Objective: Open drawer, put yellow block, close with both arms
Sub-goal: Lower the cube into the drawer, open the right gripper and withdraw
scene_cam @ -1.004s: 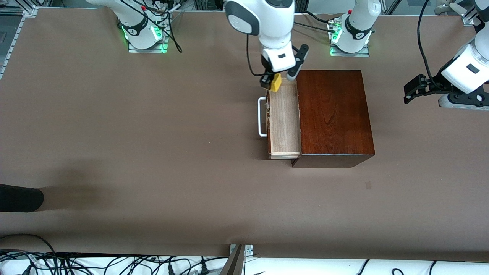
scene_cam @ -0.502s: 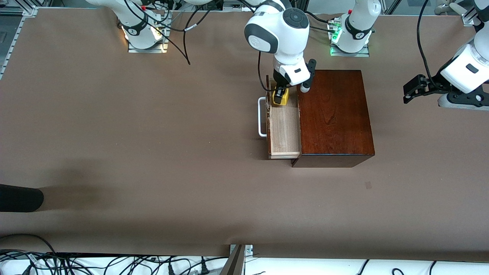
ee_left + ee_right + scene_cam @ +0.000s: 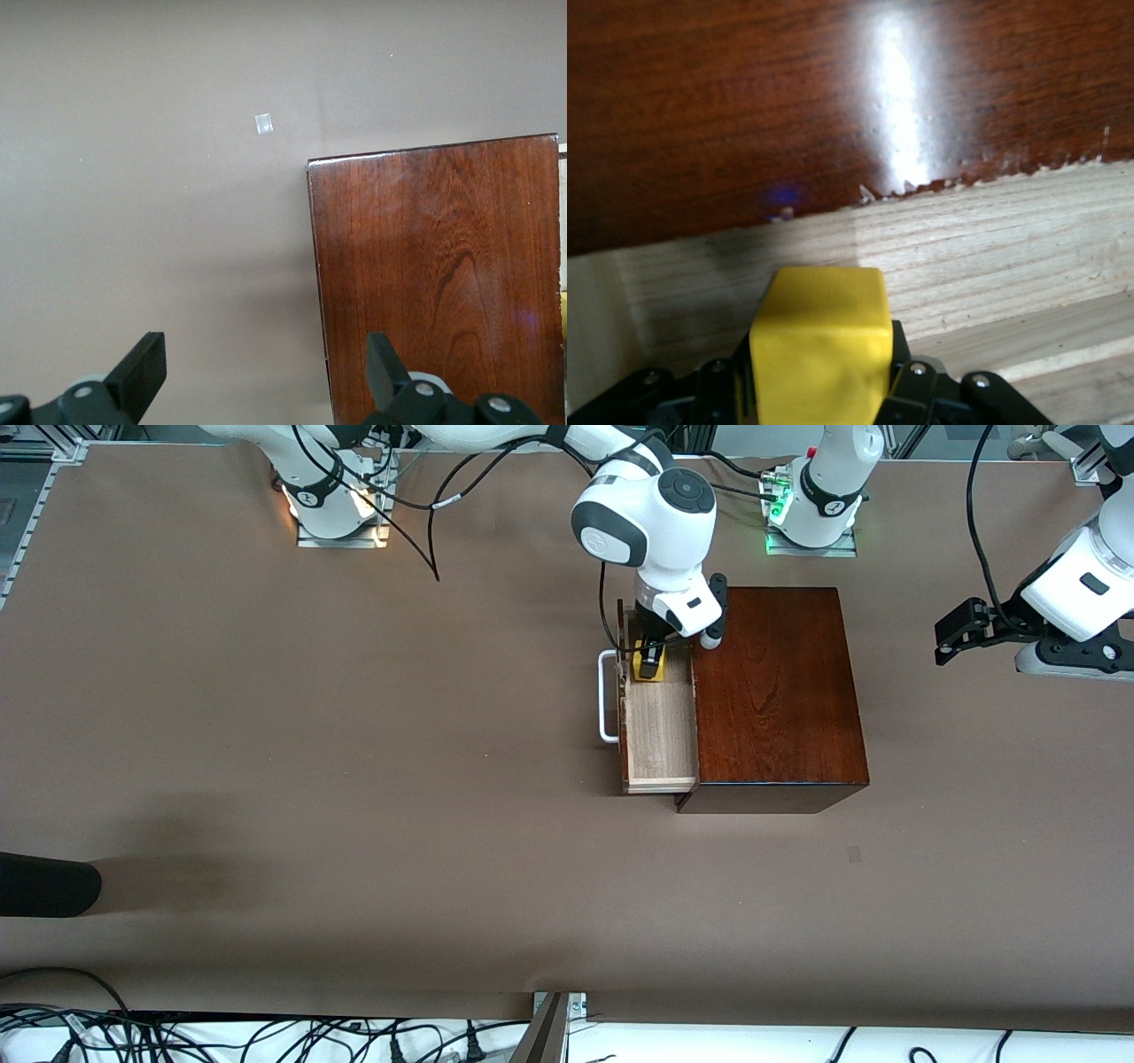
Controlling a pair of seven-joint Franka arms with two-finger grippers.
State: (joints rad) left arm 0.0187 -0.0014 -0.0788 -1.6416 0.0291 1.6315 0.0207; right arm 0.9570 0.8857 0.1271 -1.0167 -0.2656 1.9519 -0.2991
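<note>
The right arm's black two-finger gripper (image 3: pixel 649 662) is seen lowered into the pulled-out pale-wood drawer tray (image 3: pixel 660 731), its fingers pinched on the small bright yellow cube (image 3: pixel 819 350). The cube (image 3: pixel 648 670) is held inside the tray, at the end of it farther from the front camera; whether it touches the tray floor cannot be told. The tray's white U-shaped bar handle (image 3: pixel 606 695) is directed toward the right arm's end of the table. The tray is seen extended from the glossy dark mahogany box (image 3: pixel 772 691). The left arm's black gripper (image 3: pixel 961 631) is held waiting over bare brown table (image 3: pixel 310 735) near the left arm's end, fingers spread (image 3: pixel 142 367), with nothing between them.
</note>
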